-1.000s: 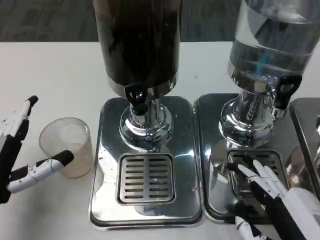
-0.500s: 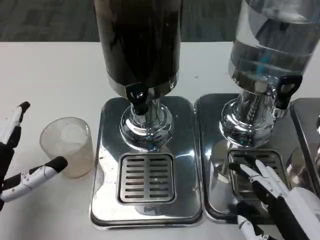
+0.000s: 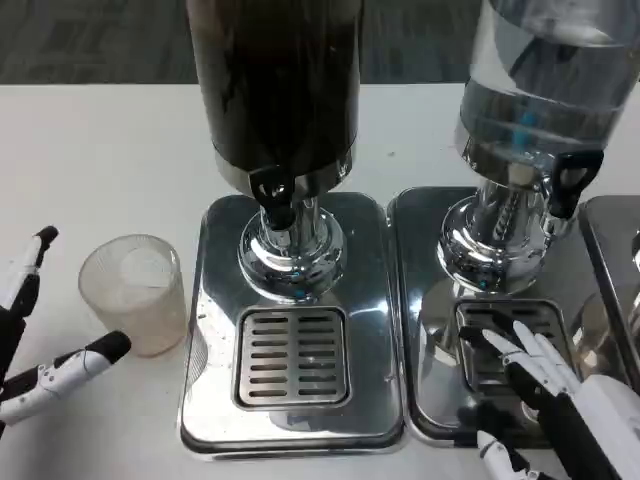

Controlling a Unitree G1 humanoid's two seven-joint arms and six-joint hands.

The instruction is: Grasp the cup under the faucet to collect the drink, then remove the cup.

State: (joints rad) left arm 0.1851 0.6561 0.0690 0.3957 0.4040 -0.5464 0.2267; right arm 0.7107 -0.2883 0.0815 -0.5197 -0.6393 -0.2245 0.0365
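Note:
A clear plastic cup stands upright on the white table, left of the dark drink dispenser and its black faucet. My left hand is at the left edge, fingers spread apart to the left of the cup without touching it. My right hand lies low at the right, fingers extended over the drip grate of the clear dispenser, holding nothing.
A steel drip tray with a slotted grate sits under the dark dispenser's faucet. A second steel tray lies under the clear dispenser. White table stretches to the left and behind.
My left hand has drawn back leftward and down, away from the cup, which stays in place. My right hand has slid slightly toward the lower right.

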